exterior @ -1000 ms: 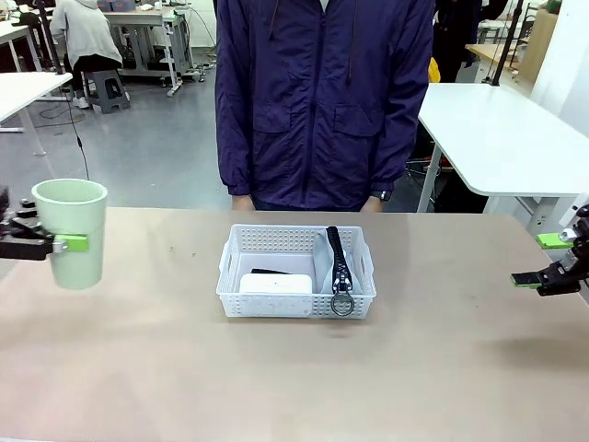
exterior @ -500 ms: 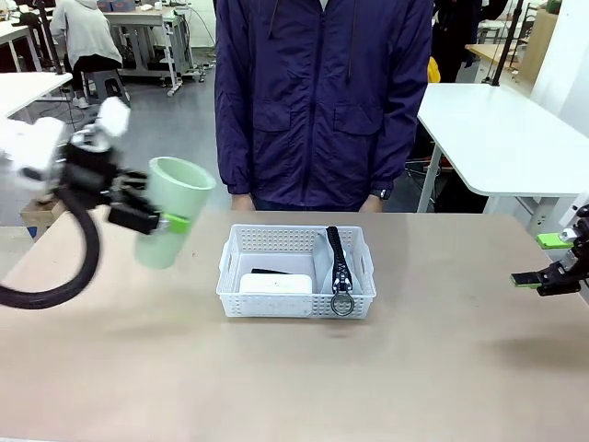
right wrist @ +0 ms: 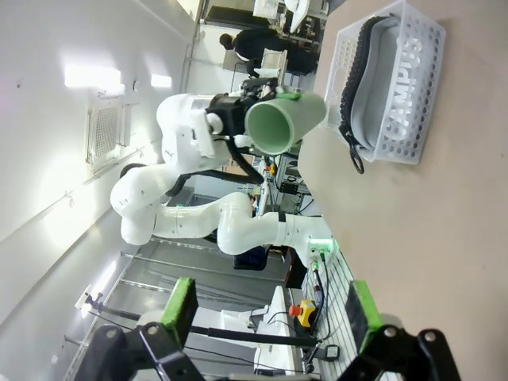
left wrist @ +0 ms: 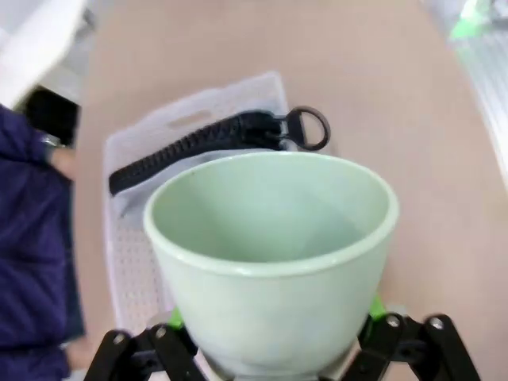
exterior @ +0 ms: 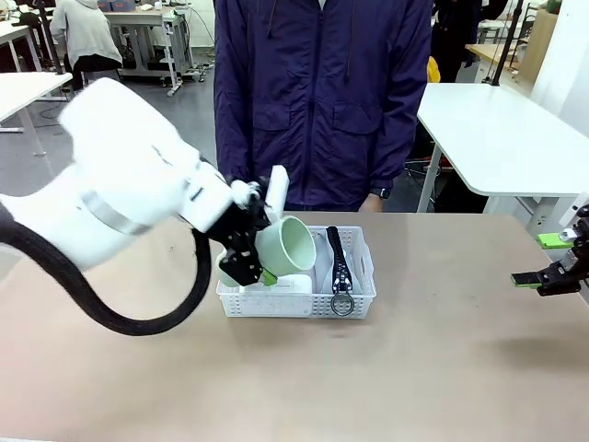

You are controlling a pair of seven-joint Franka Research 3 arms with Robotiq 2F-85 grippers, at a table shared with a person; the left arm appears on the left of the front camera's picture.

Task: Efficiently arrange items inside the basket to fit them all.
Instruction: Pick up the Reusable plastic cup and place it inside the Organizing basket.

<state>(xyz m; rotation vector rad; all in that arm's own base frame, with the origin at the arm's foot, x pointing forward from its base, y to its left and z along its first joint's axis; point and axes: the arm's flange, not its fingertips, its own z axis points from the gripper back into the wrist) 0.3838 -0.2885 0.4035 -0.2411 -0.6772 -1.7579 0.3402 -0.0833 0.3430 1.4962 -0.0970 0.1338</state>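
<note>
My left gripper (exterior: 262,260) is shut on a pale green cup (exterior: 287,245), holding it tilted over the left half of the white perforated basket (exterior: 359,293), mouth toward the right. The left wrist view looks into the cup (left wrist: 270,238) with the basket (left wrist: 131,262) beneath. A grey pouch with a black zipper band (exterior: 338,261) and metal ring (exterior: 342,305) lies along the basket's right side, across its top end in the left wrist view. Part of a white flat box (exterior: 296,283) shows under the cup. My right gripper (exterior: 550,261) hovers open at the table's right edge, holding nothing.
A person in a dark blue jacket (exterior: 322,101) stands just behind the basket at the far edge. The big white left arm (exterior: 120,193) spans the table's left half. The right wrist view shows the cup (right wrist: 282,119) and the basket (right wrist: 397,79) far off.
The left arm has swung from the table's far left to the basket, carrying the cup and tilting it over the basket's left half. The right gripper has stayed still.
</note>
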